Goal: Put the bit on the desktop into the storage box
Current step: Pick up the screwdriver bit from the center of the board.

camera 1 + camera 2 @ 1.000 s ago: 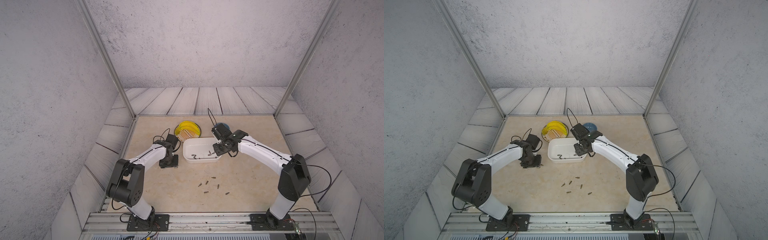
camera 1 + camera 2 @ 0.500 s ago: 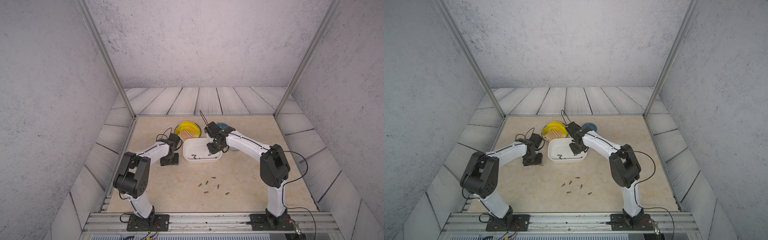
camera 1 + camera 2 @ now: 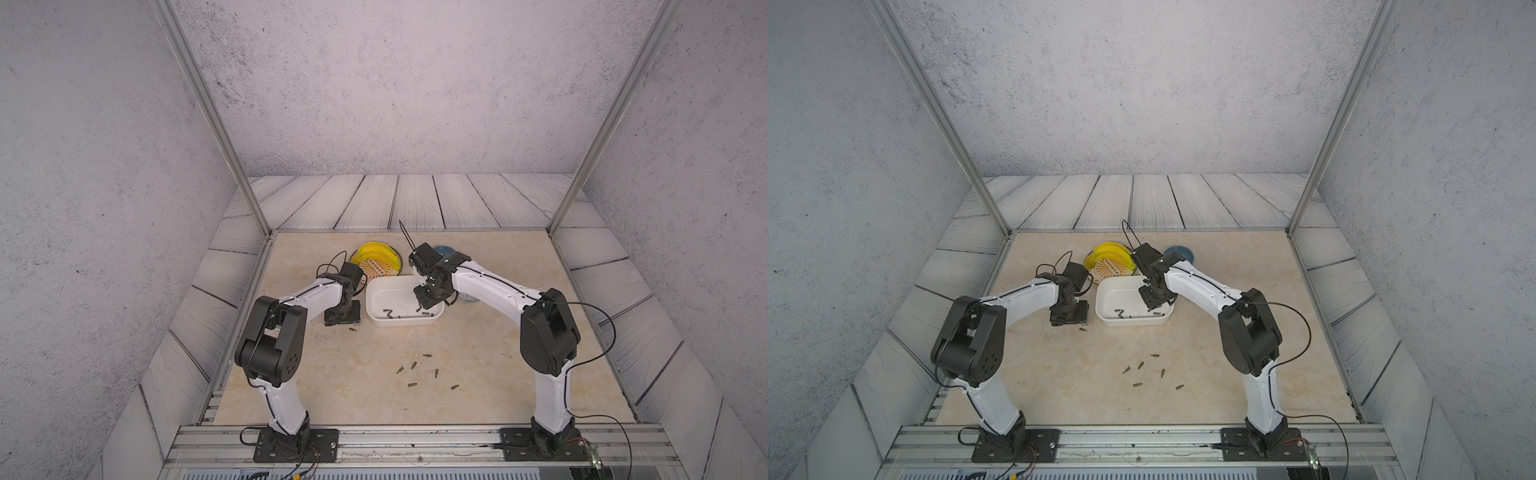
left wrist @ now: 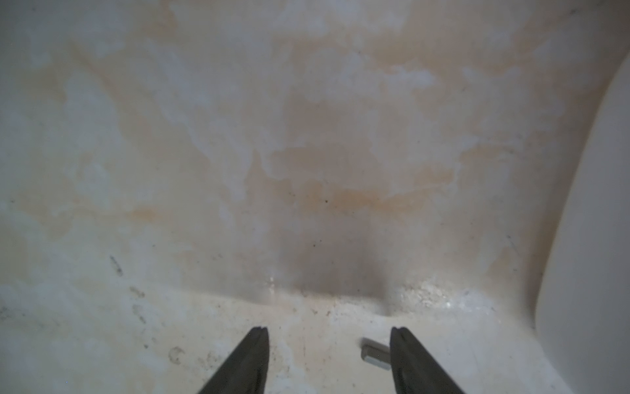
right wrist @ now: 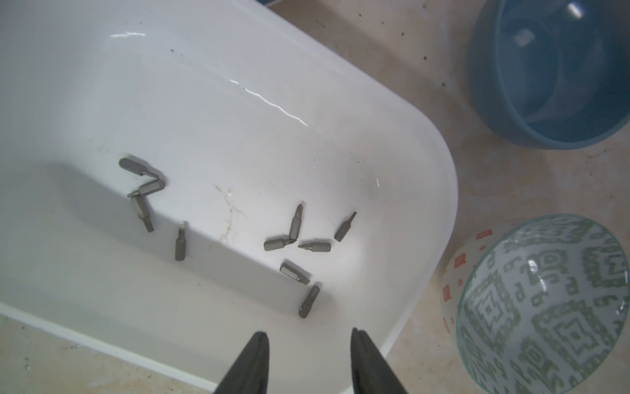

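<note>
Drop-off over white plastic storage box (image 5: 341, 153).
My right gripper (image 5: 308, 336) gapes empty; left gripper (image 4: 329, 332), wide, must pinch grey steel bit (image 4: 375, 353).

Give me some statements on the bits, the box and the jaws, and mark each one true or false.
1. Bits lie in the box. True.
2. The right jaws grip a bit. False: they stand open and empty over the box.
3. Loose bits lie on the desktop. True.
4. The blue bowl holds bits. False: none shows in it.
5. The left jaws are shut. False: they stand open, a bit lying between them.
</note>
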Tool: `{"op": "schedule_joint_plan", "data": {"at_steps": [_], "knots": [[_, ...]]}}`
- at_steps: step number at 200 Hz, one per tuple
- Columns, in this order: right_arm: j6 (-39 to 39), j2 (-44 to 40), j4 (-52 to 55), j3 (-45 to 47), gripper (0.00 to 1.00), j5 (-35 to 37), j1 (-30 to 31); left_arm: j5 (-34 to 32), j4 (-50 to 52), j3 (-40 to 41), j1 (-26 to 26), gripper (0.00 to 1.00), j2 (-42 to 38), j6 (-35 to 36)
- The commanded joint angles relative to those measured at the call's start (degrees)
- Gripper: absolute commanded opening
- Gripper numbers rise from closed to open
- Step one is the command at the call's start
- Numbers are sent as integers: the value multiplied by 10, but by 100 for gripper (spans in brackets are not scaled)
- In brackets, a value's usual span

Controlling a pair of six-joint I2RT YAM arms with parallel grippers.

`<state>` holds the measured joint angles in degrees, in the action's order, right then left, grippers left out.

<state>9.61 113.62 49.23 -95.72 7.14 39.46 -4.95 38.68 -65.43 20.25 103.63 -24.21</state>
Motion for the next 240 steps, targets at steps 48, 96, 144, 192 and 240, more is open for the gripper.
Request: {"op": "schedule_joint_plan", "data": {"at_steps": [48,96,144,192,240], "knots": [[2,-38,13,6,44,3,-1,3,-3,20,2,60,-1,1],[5,-45,13,11,44,0,-1,8,-9,41,5,58,-9,-2],[6,-51,12,17,44,0,0,10,-6,48,24,55,-18,-11],[9,-56,10,22,43,1,0,7,-4,59,42,55,-21,-21],[11,-66,7,35,43,2,0,12,-10,66,43,42,-12,-22]]}}
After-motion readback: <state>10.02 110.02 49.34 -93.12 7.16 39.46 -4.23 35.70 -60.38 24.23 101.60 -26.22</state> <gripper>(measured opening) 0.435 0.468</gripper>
